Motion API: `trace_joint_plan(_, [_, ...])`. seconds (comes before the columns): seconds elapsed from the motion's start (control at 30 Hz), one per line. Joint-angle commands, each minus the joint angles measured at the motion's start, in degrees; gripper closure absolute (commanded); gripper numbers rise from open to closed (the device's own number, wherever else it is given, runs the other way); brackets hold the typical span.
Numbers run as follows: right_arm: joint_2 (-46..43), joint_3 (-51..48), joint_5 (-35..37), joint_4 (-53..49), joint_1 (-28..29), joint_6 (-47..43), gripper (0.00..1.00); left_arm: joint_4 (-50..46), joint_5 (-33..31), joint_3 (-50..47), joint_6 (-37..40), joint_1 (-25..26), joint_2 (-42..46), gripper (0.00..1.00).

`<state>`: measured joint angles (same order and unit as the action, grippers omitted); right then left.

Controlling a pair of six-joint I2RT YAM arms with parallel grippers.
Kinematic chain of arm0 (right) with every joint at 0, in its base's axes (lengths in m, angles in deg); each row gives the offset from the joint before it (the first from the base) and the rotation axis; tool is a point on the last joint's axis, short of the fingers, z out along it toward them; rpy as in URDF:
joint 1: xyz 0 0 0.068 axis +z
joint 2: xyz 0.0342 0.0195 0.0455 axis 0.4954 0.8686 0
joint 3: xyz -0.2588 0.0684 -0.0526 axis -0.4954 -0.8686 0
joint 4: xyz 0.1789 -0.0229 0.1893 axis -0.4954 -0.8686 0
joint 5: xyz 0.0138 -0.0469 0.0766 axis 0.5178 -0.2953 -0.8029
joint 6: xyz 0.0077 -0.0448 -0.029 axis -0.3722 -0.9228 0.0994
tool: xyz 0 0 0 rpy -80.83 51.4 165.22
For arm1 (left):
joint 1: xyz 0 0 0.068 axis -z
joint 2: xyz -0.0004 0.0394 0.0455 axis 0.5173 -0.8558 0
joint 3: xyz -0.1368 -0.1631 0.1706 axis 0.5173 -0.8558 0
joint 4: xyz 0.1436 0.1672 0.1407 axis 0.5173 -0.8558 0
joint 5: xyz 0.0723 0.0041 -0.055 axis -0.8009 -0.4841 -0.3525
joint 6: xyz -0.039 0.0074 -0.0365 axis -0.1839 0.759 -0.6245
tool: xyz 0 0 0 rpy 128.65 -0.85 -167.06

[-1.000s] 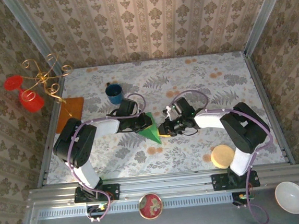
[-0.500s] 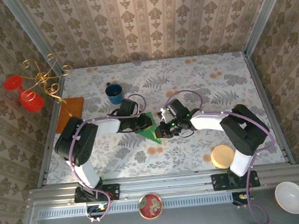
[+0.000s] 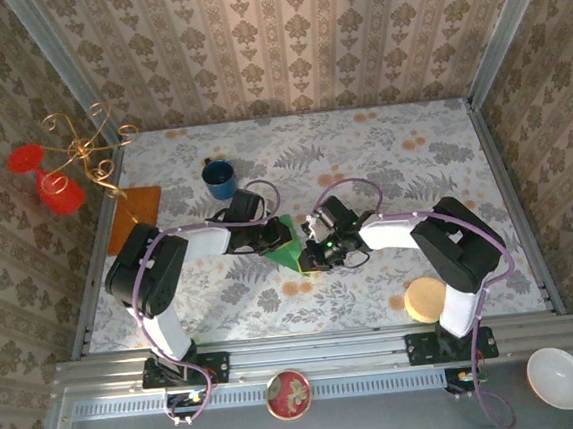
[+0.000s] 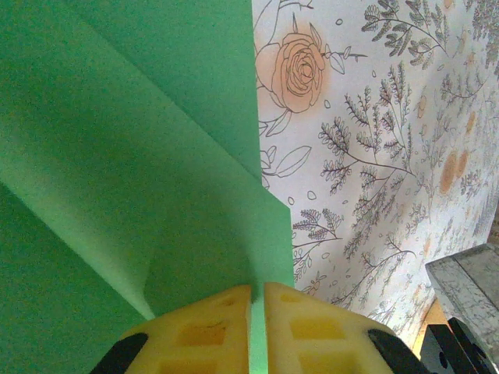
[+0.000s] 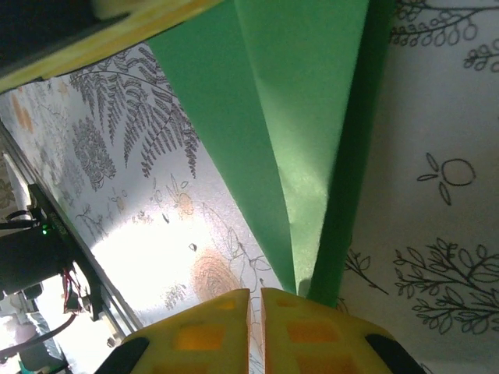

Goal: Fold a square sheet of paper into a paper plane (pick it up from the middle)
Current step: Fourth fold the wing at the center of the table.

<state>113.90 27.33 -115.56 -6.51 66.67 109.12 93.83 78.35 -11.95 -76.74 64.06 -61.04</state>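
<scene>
Left hand (image 4: 258,294) pinched shut on the bright green, part-folded paper sheet (image 4: 140,171) at the middle of the floral table (image 4: 374,156); right hand (image 5: 255,296) fingers together beside its pointed tip, contact unclear, sheet edges cropped.

Right gripper (image 3: 308,257) slid slightly back over the surface (image 3: 413,173), close by the paper plane (image 3: 285,245), and its jaws pinched together, seemingly beside the nose.
</scene>
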Motion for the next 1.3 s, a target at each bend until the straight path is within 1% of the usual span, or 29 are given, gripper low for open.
trace_joint_plan(0.0, [0.8, 0.8, 1.3, -1.4, 0.1, -0.7, 0.86, -1.4, -0.3, 0.8, 0.1, -0.5, -0.7, 0.87])
trace_joint_plan(0.53, [1.3, 0.8, 2.8, -2.8, 0.1, -0.7, 0.86, -1.8, -0.5, 1.2, 0.1, -0.6, -1.2, 0.87])
trace_joint_plan(1.27, [2.0, 0.3, 2.7, -4.0, 0.1, -0.9, 0.86, -2.1, 0.0, 2.0, 0.7, -0.6, -2.2, 0.87])
